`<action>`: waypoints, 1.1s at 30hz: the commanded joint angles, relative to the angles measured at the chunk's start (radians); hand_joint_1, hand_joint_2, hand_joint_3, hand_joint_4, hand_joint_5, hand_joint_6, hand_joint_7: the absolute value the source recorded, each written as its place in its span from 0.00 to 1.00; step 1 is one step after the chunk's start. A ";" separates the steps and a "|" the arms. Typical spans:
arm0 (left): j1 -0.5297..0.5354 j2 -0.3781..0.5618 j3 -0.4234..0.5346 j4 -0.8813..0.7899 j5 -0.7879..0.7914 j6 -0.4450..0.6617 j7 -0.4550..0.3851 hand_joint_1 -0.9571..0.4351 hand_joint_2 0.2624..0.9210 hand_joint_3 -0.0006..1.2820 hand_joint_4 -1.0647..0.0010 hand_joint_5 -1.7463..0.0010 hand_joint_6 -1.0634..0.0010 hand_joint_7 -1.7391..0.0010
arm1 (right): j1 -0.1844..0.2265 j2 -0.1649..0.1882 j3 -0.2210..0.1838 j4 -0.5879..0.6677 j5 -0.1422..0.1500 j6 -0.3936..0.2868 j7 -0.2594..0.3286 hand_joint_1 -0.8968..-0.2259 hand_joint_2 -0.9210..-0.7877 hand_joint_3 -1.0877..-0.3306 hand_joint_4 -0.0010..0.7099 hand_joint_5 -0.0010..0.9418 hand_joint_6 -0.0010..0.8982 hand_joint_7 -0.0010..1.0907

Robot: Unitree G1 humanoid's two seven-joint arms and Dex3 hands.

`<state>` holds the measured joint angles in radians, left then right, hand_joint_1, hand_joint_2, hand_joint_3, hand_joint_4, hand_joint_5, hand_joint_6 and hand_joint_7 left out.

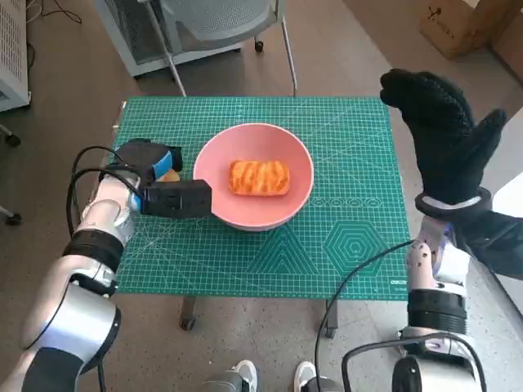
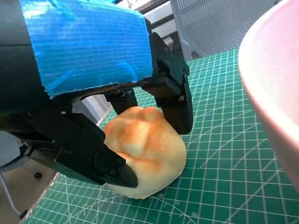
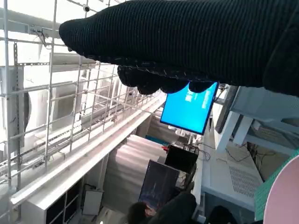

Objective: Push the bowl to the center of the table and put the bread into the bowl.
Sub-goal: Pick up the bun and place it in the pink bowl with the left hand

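A pink bowl (image 1: 214,151) stands near the middle of the green cutting mat (image 1: 343,245). A glazed oblong bread (image 1: 259,177) lies inside it. A second, round bread roll (image 2: 145,149) rests on the mat just left of the bowl; the head view shows only a sliver of it (image 1: 169,175). My left hand (image 1: 159,180) holds this roll, with black fingers (image 2: 180,100) on its far side and the thumb across its near side. The bowl's wall (image 2: 275,88) rises close beside them. My right hand (image 1: 445,135) is raised above the table's right edge, fingers spread and empty.
A grey chair (image 1: 221,20) stands behind the table, with a cardboard box (image 1: 462,20) at the far right. A person's shoes (image 1: 237,376) show below the front edge. The right wrist view looks out at a blue screen (image 3: 189,109) and metal racks.
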<state>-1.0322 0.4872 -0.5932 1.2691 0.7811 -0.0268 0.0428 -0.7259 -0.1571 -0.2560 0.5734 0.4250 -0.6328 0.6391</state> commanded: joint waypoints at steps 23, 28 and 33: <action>0.067 0.153 0.145 -0.307 -0.090 -0.003 -0.085 0.69 1.00 0.07 0.38 0.30 0.42 0.34 | 0.010 -0.001 0.000 0.027 0.011 0.015 0.027 0.39 0.00 0.69 0.37 0.00 0.47 0.00; 0.124 0.206 0.205 -0.505 -0.107 0.039 -0.139 0.69 1.00 0.06 0.37 0.31 0.42 0.33 | 0.013 0.000 0.001 0.020 0.009 0.018 0.023 0.39 0.00 0.69 0.37 0.00 0.47 0.00; 0.186 0.246 0.283 -0.747 -0.111 0.110 -0.182 0.69 1.00 0.06 0.37 0.32 0.41 0.33 | 0.012 0.001 0.001 0.021 0.006 0.016 0.022 0.39 0.00 0.68 0.37 0.00 0.46 0.00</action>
<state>-0.8887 0.6910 -0.3674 0.6875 0.6845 0.0382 -0.1072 -0.7278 -0.1545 -0.2561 0.5883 0.4290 -0.6261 0.6587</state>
